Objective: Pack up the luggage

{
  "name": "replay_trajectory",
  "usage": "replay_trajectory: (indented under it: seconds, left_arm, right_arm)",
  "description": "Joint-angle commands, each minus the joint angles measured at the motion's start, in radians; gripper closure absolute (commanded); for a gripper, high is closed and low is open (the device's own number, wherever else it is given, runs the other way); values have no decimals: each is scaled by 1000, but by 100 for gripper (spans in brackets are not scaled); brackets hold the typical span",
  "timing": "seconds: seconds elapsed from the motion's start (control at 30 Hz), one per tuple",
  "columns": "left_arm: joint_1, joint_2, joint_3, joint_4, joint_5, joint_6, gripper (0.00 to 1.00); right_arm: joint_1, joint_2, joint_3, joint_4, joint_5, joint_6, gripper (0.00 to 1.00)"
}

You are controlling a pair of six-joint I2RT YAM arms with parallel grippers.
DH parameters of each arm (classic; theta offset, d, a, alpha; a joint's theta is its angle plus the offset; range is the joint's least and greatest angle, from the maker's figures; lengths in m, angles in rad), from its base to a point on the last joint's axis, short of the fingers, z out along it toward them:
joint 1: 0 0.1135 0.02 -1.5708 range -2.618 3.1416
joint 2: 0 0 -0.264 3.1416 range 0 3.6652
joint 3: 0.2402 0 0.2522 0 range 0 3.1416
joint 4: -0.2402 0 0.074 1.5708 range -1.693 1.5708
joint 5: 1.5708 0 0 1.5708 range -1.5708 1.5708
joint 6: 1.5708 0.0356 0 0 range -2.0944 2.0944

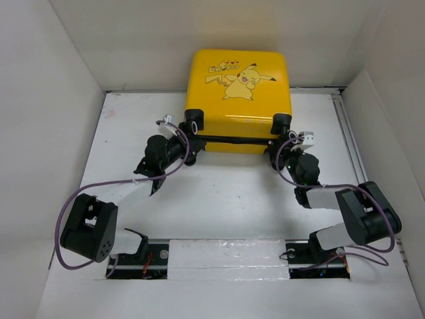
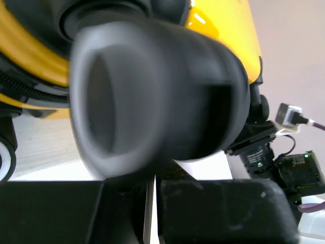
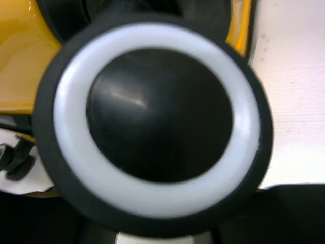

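The yellow luggage point(image 1: 239, 86) lies closed at the far middle of the table, Pikachu side up, its four wheels facing me. My left gripper point(image 1: 188, 138) is at a left wheel point(image 1: 192, 124). In the left wrist view that black wheel point(image 2: 152, 86) fills the frame just above my left gripper point(image 2: 153, 203), whose jaws are closed to a thin slit with nothing between them. My right gripper point(image 1: 281, 147) is at a right wheel point(image 1: 282, 121). In the right wrist view the white-ringed wheel point(image 3: 157, 117) fills the frame over my right gripper point(image 3: 162, 236), whose fingers stand apart.
White walls close in the table on the left, back and right. A metal rail point(image 1: 348, 139) runs along the right side. The arms' mounting rail point(image 1: 226, 256) lies at the near edge. The right arm's wrist camera point(image 2: 254, 152) shows in the left wrist view.
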Motion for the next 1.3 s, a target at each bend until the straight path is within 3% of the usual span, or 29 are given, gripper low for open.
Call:
replay_trajectory:
  seconds: [0.0, 0.1, 0.2, 0.4, 0.87, 0.97, 1.0, 1.1, 1.27]
  left_arm:
    - [-1, -22, 12, 90, 22, 1, 100]
    - [-1, -31, 12, 90, 22, 1, 100]
    - [-1, -40, 12, 90, 12, 1, 100]
    - [-1, -40, 12, 90, 12, 1, 100]
    - [-1, -40, 12, 81, 2, 1, 100]
    - [-1, -40, 12, 81, 2, 1, 100]
    - [-1, -40, 12, 81, 2, 1, 100]
    - [-1, -40, 12, 81, 2, 10, 100]
    - [-11, -31, 12, 81, 2, 10, 100]
  right_arm:
    - [26, 14, -4, 93, -167, 82, 52]
    - [26, -36, -33, 109, -167, 94, 53]
    - [17, -85, -23, 2, -156, 94, 51]
    - [-1, -41, 22, -13, -171, 73, 51]
    - [-21, 79, 57, 154, -202, 101, 47]
    - [-21, 88, 57, 199, -161, 110, 60]
    - [-11, 99, 68, 211, -146, 110, 75]
    - [11, 125, 68, 257, -110, 119, 100]
    - [120, 125, 1, 340, 9, 105, 100]
